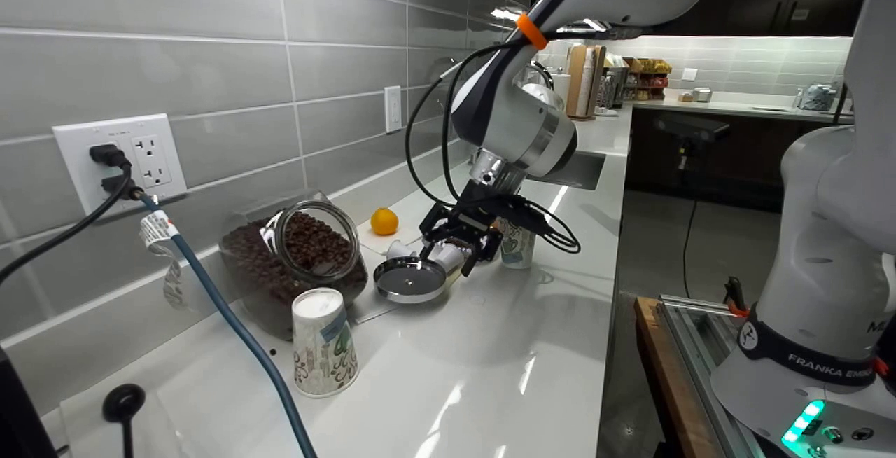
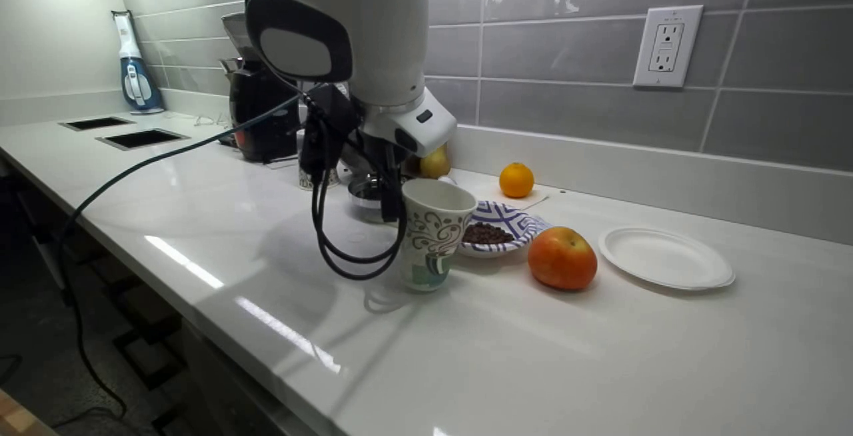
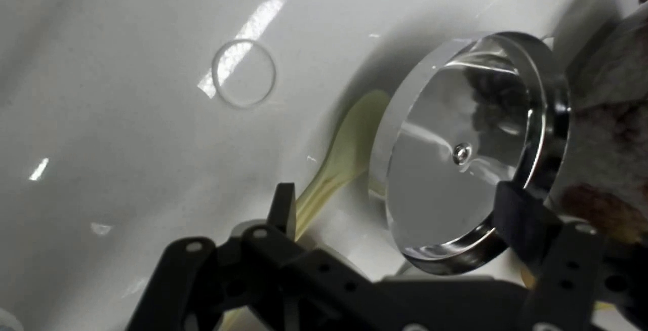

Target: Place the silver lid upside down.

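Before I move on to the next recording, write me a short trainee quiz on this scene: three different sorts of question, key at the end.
1. True or false: the silver lid is turned hollow side up.

2. Choose one. In the wrist view, the tool is:
A) shut on the orange
B) open, fingers apart
C) hidden from sight

3. Fill in the blank: in an exterior view, the paper cup in front of the glass jar stands with its mouth facing (blank).

Key: 1 true; 2 B; 3 down.
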You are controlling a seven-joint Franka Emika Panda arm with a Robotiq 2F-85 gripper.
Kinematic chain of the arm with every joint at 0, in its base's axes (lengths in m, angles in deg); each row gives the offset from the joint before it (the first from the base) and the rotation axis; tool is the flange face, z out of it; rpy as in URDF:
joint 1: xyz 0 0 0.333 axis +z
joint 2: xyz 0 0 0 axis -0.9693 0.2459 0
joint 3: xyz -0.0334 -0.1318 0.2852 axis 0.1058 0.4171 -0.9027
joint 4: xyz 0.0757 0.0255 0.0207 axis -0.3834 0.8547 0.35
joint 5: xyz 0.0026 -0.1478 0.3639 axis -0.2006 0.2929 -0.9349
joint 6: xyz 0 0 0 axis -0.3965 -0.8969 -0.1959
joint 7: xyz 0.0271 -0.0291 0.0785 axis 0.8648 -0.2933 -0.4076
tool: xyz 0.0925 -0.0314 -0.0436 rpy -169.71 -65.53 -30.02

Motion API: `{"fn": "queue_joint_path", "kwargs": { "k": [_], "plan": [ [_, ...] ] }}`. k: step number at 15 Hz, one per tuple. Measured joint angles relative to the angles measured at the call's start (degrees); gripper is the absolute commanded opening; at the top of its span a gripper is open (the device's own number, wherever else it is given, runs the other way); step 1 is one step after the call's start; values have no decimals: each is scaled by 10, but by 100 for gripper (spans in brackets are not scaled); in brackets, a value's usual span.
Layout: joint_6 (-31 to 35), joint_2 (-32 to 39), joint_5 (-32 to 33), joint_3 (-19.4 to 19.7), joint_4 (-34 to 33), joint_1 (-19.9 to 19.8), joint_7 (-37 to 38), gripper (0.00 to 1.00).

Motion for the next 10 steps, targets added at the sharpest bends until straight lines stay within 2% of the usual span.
{"fn": "queue_joint_path", "kwargs": {
  "k": [7,8,9,10],
  "plan": [
    [2,39,-22,-7,-33,0,-20,100],
    [2,42,-26,-9,-36,0,-26,97],
    [2,45,-31,-12,-40,0,-31,87],
    [3,48,-37,-14,-44,0,-37,89]
  ]
}}
